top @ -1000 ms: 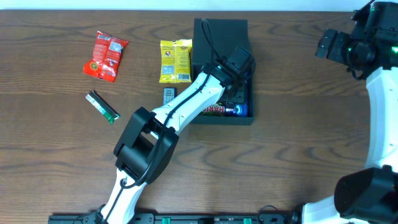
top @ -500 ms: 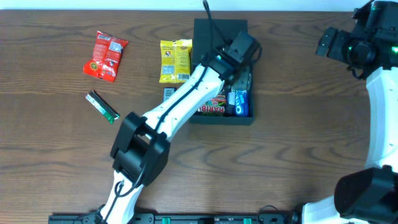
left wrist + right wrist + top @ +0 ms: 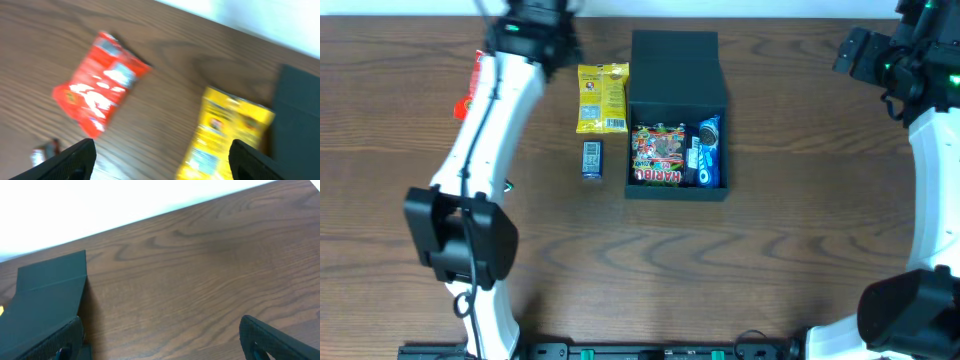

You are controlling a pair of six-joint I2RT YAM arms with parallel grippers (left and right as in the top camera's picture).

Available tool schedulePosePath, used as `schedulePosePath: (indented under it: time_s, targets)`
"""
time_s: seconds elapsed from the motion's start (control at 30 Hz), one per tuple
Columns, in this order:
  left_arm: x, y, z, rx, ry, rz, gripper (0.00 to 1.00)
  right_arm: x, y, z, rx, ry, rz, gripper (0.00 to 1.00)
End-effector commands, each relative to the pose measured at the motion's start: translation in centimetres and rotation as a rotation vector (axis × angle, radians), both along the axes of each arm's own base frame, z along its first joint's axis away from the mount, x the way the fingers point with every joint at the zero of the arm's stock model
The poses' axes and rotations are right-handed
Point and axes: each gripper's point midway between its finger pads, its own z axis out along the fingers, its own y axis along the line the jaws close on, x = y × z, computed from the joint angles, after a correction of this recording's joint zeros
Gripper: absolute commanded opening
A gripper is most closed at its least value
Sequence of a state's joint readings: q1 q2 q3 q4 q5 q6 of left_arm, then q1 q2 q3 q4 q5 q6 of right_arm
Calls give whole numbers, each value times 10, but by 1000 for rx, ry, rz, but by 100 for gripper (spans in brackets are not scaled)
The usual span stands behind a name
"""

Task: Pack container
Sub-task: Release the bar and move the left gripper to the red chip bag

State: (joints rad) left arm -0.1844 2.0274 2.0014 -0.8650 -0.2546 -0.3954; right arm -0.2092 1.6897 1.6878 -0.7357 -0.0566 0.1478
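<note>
The left claw point(image 3: 162, 145) hovers wide open over the far left of the counter point(image 3: 800, 250). The red packet point(image 3: 100, 82) lies to its near left and the yellow packet point(image 3: 225, 135) to its near right, long axis near-to-far. The open container point(image 3: 675, 65) sits just right of the yellow packet. The right claw point(image 3: 161, 320), also wide, is well apart.

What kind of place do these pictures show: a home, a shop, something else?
Probably a robotics lab bench, not a home or shop. A left arm and a right arm stand at one wood-grain table, where a yellow snack packet lies beside a dark box holding a Haribo bag.
</note>
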Motion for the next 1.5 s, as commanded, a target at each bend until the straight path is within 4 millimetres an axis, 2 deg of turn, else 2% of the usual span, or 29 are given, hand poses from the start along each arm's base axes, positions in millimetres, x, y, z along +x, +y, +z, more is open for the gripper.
schedulePosePath:
  time_s: [0.0, 0.07, 0.17, 0.2, 0.23, 0.4, 0.57, 0.83, 0.93, 1.2, 1.4, 1.47]
  targets:
    - [1, 33, -6, 76, 43, -29, 87, 2, 4, 8, -4, -21, 17, 99]
    - [1, 57, -11, 102, 66, -22, 87, 2, 5, 8, -3, -19, 19, 99]
    - [5, 79, -20, 150, 100, -54, 91, 1, 6, 6, 5, -12, 18, 99]
    - [6, 84, -24, 164, 110, -65, 95, 0, 6, 5, 10, -8, 16, 99]
    - [8, 91, -31, 180, 127, -77, 98, 0, 7, 5, 16, -4, 14, 99]
    - [13, 116, -70, 167, 193, -55, 95, -2, 12, 2, 59, 5, 12, 99]
    - [23, 119, -100, 123, 219, -135, 95, -4, 20, 0, 83, 18, 39, 99]
    - [33, 121, -146, 159, 276, -223, 95, -10, 32, -8, 105, 59, 48, 99]
    - [35, 121, -158, 166, 288, -244, 95, -12, 37, -10, 107, 73, 57, 99]
    - [31, 127, -196, 145, 347, -244, 95, -13, 47, -12, 110, 87, 75, 99]
    - [28, 122, -218, 96, 373, -275, 95, -13, 47, -12, 122, 87, 63, 99]
    - [27, 122, -221, 95, 380, -274, 100, -13, 46, -12, 126, 86, 59, 99]
